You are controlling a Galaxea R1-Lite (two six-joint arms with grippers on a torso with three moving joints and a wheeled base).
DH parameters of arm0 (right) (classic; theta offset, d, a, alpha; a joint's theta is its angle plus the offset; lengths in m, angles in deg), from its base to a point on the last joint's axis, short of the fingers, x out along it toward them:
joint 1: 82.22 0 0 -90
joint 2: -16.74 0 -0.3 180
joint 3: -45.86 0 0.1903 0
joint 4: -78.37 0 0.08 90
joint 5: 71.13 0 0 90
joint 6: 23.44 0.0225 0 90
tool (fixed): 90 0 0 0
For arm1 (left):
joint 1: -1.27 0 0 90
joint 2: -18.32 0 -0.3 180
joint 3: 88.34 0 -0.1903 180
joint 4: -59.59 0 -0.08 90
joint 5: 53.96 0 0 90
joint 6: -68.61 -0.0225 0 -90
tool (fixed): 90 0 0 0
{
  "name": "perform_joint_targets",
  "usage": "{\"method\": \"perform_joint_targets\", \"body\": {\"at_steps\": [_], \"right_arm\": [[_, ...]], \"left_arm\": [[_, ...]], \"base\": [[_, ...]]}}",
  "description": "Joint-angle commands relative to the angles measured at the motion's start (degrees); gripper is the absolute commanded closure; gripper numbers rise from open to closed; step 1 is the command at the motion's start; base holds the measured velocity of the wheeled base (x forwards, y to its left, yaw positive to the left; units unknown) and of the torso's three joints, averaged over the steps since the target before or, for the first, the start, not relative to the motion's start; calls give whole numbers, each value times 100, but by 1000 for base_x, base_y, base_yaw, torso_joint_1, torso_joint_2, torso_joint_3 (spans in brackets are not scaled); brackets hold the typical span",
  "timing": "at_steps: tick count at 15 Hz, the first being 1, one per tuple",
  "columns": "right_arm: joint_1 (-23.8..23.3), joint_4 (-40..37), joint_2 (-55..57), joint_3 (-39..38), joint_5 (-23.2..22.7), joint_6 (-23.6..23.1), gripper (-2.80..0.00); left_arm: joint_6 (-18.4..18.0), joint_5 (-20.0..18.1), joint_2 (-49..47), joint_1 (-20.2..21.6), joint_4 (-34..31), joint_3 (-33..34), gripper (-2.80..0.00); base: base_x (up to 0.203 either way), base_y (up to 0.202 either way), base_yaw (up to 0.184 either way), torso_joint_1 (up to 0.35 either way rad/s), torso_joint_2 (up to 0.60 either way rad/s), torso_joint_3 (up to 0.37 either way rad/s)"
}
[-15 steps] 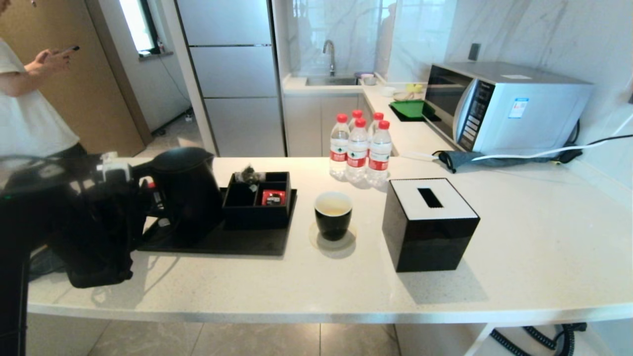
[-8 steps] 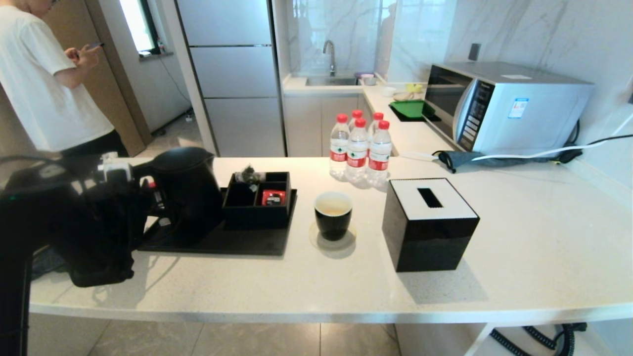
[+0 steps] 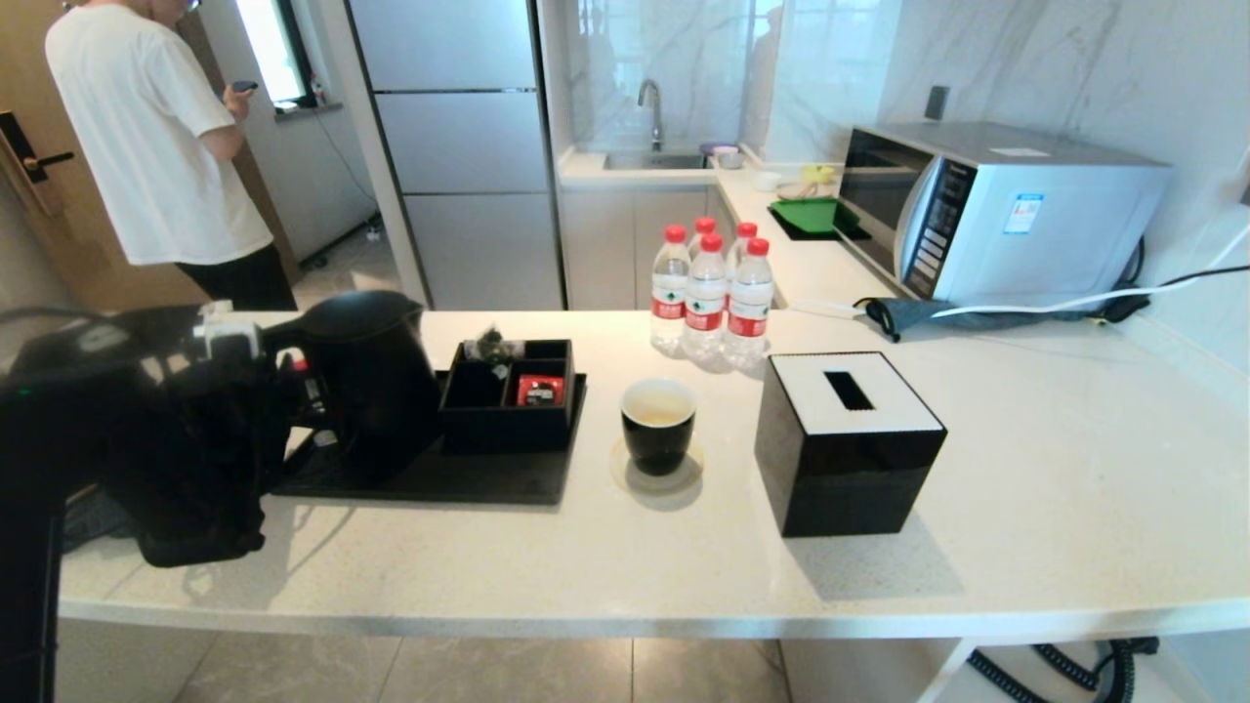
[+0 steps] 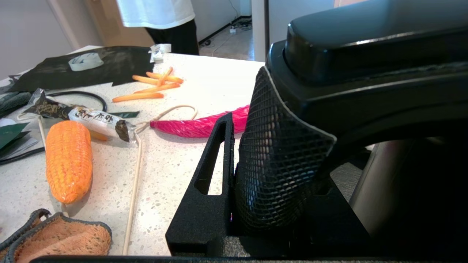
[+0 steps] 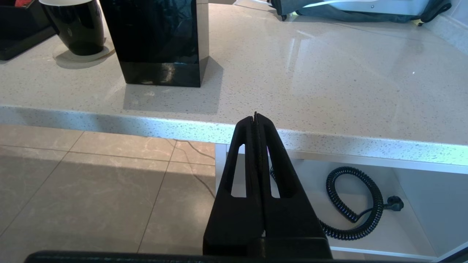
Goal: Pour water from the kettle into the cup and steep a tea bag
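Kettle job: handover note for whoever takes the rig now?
Left tool: shut on the kettle handle; the kettle stands upright on the black tray.
Right tool: shut, empty, parked by the counter edge.
Cup: on the counter right of the tray, holding pale yellowish water.
Tea bag: lying in the black organizer box on the tray.
Done: water in the cup, kettle on the tray.
Left: release the handle, fetch the tea bag, steep it in the cup.

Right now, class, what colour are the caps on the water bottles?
Red, clearest in the head view: the bottles stand behind the cup.
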Motion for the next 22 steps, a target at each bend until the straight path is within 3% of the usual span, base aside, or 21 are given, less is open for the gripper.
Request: {"method": "perform_joint_targets", "body": {"at_steps": [1,9,10,22], "right_arm": [[0,1,7,0,-4,-10,0],[0,1,7,0,-4,-10,0],[0,1,7,0,-4,-2,0],[0,0,7,0,-4,-10,0]], "left_arm": [[-1,11,-23,4,269,2,0],[-10,12,-5,-16,269,20,0],[-10,11,-5,-15,269,20,-280],[-1,11,107,-21,269,130,-280]], "base": [[0,0,0,0,0,0],[0,0,0,0,0,0],[0,0,0,0,0,0],[0,0,0,0,0,0]]}}
